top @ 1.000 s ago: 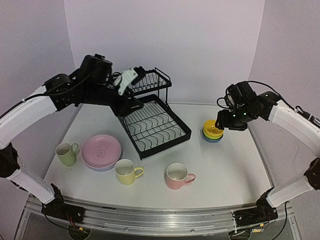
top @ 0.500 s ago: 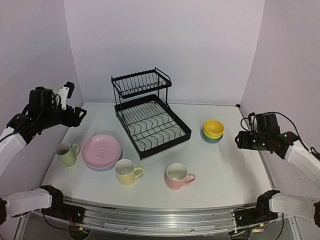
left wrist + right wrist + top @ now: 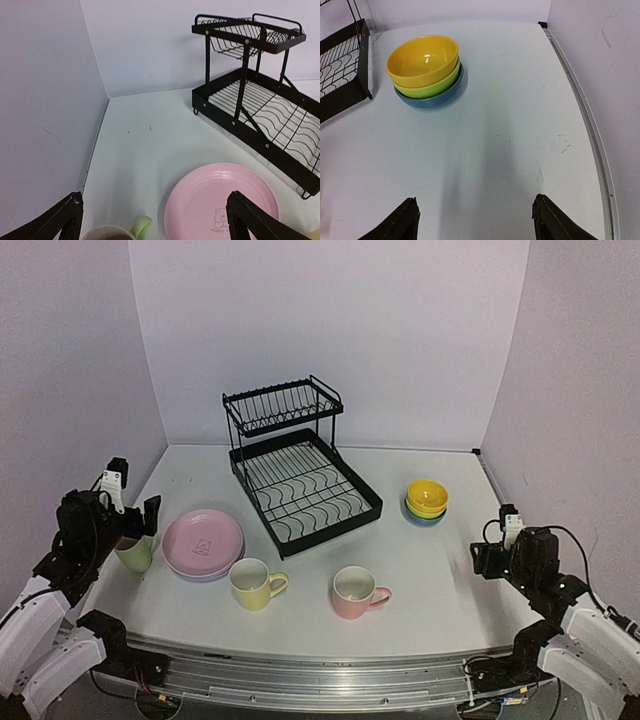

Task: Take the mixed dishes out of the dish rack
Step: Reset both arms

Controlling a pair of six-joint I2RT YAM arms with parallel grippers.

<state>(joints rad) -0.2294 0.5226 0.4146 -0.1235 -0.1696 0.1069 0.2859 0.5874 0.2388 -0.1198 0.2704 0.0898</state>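
Both arms have pulled back from beside the rack and now sit folded low near their bases. Left gripper (image 3: 128, 520) hangs at the table's left side just over the light green mug (image 3: 131, 552), fingers spread wide, gripping nothing. Right gripper (image 3: 490, 558) sits low at the right side, fingers apart over bare table (image 3: 440, 580). Dish rack (image 3: 300, 465) stands centre back with all the dishes out of it: plate stack (image 3: 203, 543) with pink on top, yellow mug (image 3: 252, 583), pink mug (image 3: 355, 592), bowl stack (image 3: 427, 500) right of the rack. Right wrist view gives the bowl order, yellow in green in blue; left wrist view shows a bear print on the pink plate.
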